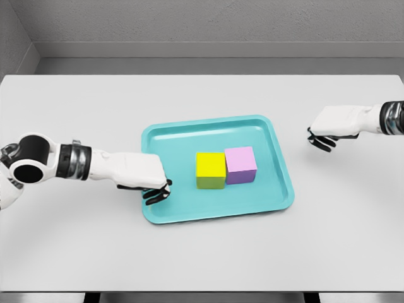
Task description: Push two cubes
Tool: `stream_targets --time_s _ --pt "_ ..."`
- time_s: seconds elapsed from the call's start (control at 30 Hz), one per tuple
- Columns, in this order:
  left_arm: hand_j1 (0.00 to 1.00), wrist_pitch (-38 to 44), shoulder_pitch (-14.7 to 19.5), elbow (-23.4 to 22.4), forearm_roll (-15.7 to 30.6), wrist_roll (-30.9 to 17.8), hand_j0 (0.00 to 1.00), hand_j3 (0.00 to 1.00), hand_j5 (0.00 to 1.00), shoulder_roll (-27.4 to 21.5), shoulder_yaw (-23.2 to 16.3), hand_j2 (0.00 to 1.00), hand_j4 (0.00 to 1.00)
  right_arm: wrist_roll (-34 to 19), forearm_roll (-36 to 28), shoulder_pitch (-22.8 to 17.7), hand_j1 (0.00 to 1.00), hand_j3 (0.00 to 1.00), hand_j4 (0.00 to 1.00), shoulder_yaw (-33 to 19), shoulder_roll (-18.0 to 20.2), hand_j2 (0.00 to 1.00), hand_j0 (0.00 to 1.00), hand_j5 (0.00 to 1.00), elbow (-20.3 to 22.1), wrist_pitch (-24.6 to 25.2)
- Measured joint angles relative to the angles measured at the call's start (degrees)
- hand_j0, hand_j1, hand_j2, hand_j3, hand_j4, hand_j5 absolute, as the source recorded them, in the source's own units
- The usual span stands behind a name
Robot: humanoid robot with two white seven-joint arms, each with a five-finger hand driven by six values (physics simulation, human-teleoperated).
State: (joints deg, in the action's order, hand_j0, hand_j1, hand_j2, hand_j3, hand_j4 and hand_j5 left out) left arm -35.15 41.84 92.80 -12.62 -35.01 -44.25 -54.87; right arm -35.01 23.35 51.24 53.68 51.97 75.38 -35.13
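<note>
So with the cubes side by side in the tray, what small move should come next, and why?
Probably slide the left robot hand rightward toward the yellow cube. It sits at the teal tray's left edge, apart from that cube, which touches the pink cube.

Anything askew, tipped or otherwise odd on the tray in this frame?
Nothing stands out. The yellow cube and pink cube sit upright side by side on the teal tray, which lies flat on the table. The left hand is at the tray's left edge; the right hand is off to the right.
</note>
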Motion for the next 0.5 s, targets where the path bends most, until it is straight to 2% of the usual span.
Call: stream_targets --time_s 0.03,0.07,0.1,0.17,0.23,0.33,0.5 --pt "0.02 0.0 0.09 -0.75 -0.16 0.0 0.02 0.02 0.02 0.79 -0.13 0.02 0.02 0.0 -0.06 0.0 0.08 0.08 0.08 -0.83 0.3 0.08 0.08 0.08 -0.09 0.0" --pt "0.02 0.01 0.44 -2.05 -0.48 0.0 0.02 0.02 0.02 1.98 -0.22 0.02 0.02 0.0 -0.11 0.0 0.16 0.16 0.16 -1.84 0.69 0.16 0.16 0.16 -0.15 0.0" --pt "0.02 0.01 0.7 -3.46 -0.83 0.0 0.02 0.02 0.02 3.18 -0.28 0.02 0.02 0.0 -0.15 -0.09 1.0 1.0 1.0 -2.94 1.04 1.0 1.0 1.0 -0.17 0.0" --pt "0.02 0.01 0.61 -5.74 -1.66 0.0 0.02 0.02 0.02 5.33 -0.37 0.02 0.02 0.0 -0.5 -0.18 1.0 1.0 1.0 -4.64 1.48 1.0 1.0 1.0 -0.18 0.0" --pt "0.02 0.01 0.61 -6.81 -2.15 0.0 0.02 0.02 0.02 6.65 -0.53 0.02 0.02 0.0 -4.1 -0.53 1.0 1.0 1.0 -5.58 1.86 1.0 1.0 1.0 -0.6 0.0" --pt "0.02 0.01 0.7 -7.48 -2.91 0.0 0.02 0.02 0.02 8.05 -1.48 0.02 0.02 -0.01 -10.76 -1.41 1.0 1.0 1.0 -5.88 2.12 1.0 1.0 1.0 -3.81 0.0" --pt "0.02 0.01 0.88 -8.07 -3.42 0.0 0.02 0.02 0.02 9.24 -2.02 0.02 0.02 -0.01 -15.42 -2.11 1.0 1.0 1.0 -5.78 2.23 1.0 1.0 1.0 -6.84 -0.03"
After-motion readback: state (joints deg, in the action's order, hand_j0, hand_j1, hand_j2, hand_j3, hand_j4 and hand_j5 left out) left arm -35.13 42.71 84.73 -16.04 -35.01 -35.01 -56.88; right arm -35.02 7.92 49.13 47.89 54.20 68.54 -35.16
